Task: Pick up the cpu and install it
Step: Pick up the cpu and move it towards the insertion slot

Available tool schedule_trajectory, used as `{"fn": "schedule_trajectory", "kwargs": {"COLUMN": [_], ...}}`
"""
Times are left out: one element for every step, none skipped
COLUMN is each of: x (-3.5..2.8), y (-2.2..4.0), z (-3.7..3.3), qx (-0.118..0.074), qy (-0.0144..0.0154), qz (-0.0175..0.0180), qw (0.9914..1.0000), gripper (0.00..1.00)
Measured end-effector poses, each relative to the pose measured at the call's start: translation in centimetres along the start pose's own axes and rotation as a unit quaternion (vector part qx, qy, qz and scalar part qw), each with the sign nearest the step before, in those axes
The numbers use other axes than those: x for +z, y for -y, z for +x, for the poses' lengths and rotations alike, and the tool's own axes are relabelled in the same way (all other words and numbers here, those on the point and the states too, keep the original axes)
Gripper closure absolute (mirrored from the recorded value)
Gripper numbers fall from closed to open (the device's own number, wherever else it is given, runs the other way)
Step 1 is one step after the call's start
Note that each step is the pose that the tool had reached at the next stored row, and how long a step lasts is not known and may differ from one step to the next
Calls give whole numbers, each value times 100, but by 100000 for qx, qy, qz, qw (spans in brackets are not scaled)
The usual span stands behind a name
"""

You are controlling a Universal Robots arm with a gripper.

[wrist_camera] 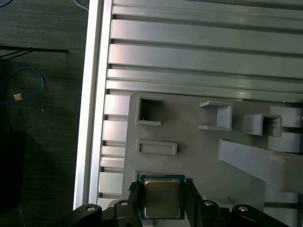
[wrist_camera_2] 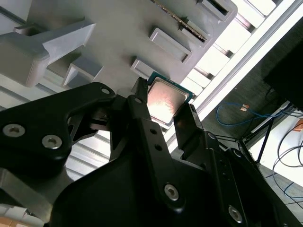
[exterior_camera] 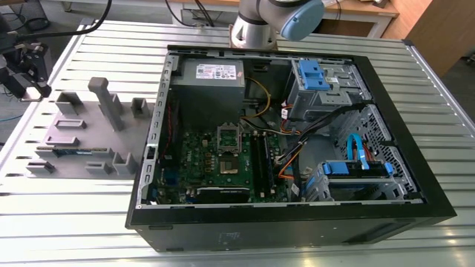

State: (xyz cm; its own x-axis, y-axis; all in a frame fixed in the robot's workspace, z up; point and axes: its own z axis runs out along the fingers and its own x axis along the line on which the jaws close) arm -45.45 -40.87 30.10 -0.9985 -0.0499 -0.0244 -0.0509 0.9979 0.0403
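The cpu (wrist_camera: 162, 198) is a small square chip with a shiny silver top and a thin green rim. It sits between my gripper's (wrist_camera: 162, 189) two black fingers, which press on its opposite edges. In the second wrist view the cpu (wrist_camera_2: 165, 98) hangs in the gripper (wrist_camera_2: 164, 108) above the grey parts tray (wrist_camera_2: 123, 28). In the exterior view the gripper (exterior_camera: 26, 83) is at the far left, beside and above the tray (exterior_camera: 82, 130), well away from the open computer case (exterior_camera: 290, 150). The green motherboard (exterior_camera: 222, 161) lies inside the case.
The tray carries upright grey holders (exterior_camera: 104, 100) and a long memory stick (exterior_camera: 74, 151). The ribbed metal table (exterior_camera: 74, 217) ends close to the tray, with dark floor and blue cables (wrist_camera: 23, 90) beyond. Inside the case are a grey power supply (exterior_camera: 211, 75), blue drive brackets (exterior_camera: 315, 75) and loose cables.
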Motion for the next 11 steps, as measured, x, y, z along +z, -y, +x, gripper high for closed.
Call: {"fn": "schedule_trajectory", "kwargs": {"x": [-8,-16,-25,-33,-41,-48,-55,-63,-70,-76,-83], "y": [0,0,-1,-1,-2,-2,-2,-2,-3,-3,-3], "z": [0,-1,-1,-1,-1,-1,-1,-1,-2,-2,-2], "qx": [-3,-1,-2,0,-2,-1,-2,0,-1,-2,1], "qy": [2,4,-2,3,1,0,3,-1,-1,3,0], "qz": [-2,-3,0,-2,-2,0,-2,0,-2,-4,-1], "qw": [100000,100000,100000,100000,100000,100000,100000,100000,100000,100000,100000], "gripper": [53,53,53,53,53,53,53,53,53,53,53]}}
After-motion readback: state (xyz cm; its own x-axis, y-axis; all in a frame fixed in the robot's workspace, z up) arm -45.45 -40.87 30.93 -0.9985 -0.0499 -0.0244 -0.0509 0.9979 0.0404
